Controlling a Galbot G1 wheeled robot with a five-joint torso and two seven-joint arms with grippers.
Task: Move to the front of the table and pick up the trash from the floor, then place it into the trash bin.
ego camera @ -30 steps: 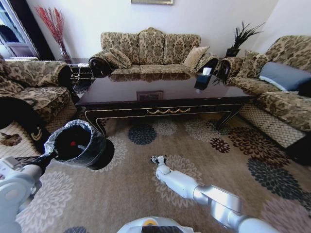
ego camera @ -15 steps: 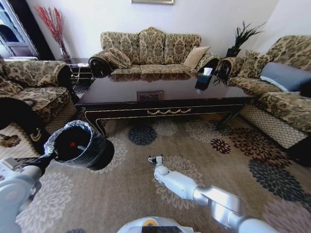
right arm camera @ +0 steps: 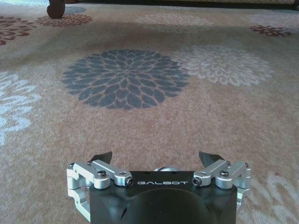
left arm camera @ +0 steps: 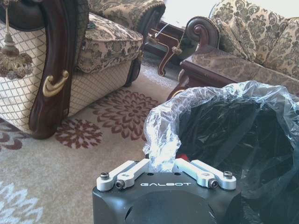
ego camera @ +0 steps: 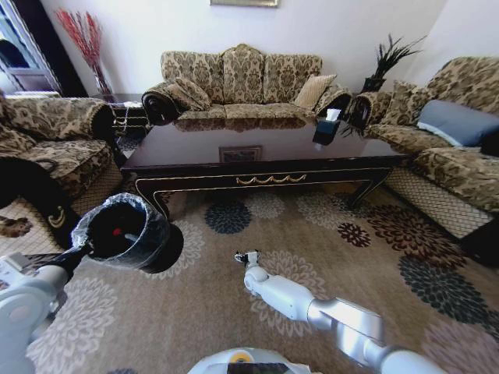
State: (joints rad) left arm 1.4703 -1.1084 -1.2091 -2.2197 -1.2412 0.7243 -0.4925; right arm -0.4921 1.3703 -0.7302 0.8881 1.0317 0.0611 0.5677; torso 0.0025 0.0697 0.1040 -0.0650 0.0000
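**Right pincer low over the carpet, bin held ready**

The left pincer is clamped on the bagged rim of the trash bin, holding it off the floor left of the bench. A red-capped piece lies inside the bin. The right pincer hangs spread open just above the carpet, nothing between its fingers. Judged step: picking up remaining litter. The next move calls for reaching a piece of litter, then lifting it towards the bin.
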